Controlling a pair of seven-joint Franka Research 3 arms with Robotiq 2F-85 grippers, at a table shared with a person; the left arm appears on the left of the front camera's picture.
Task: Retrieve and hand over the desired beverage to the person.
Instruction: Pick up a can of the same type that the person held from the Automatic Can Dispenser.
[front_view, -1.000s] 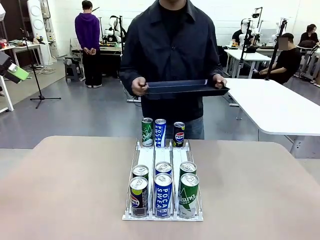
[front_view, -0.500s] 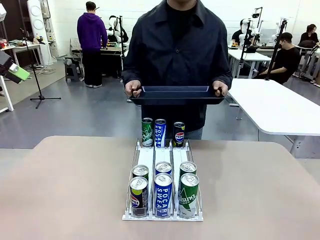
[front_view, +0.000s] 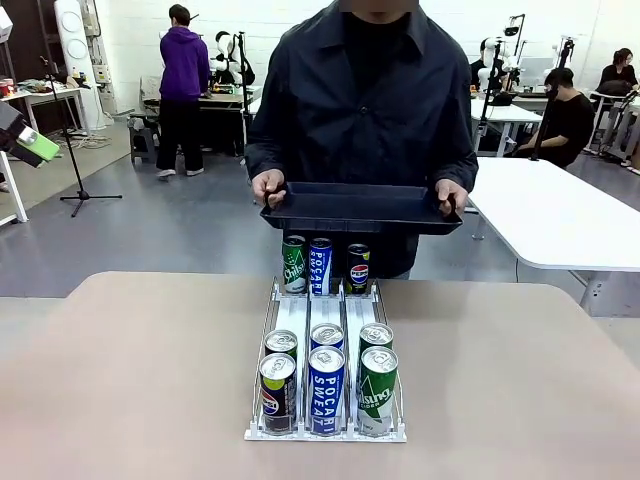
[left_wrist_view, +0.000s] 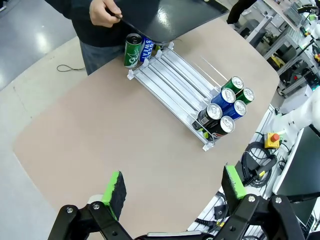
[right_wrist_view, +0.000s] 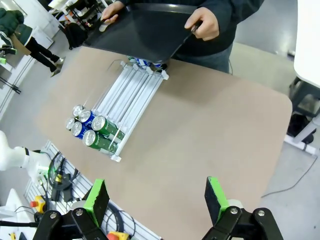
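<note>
Across top centre of the front view: person (front_view: 365, 90) in dark jacket, black tray (front_view: 360, 208) gripped in both hands. Directly below it, three far cans (front_view: 321, 265); at lower centre, six near cans (front_view: 326, 385) in the white rack (front_view: 293, 312). At each wrist view's bottom edge, above the tan table (front_view: 130, 380): left gripper (left_wrist_view: 174, 185) and right gripper (right_wrist_view: 156, 198), fingers spread wide, holding nothing.

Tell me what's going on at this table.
A person at the far side holds a black tray in both hands above the far end of a white can rack. Three cans stand there, six more cans at the near end. The left gripper and right gripper hover open over the table, holding nothing.
</note>
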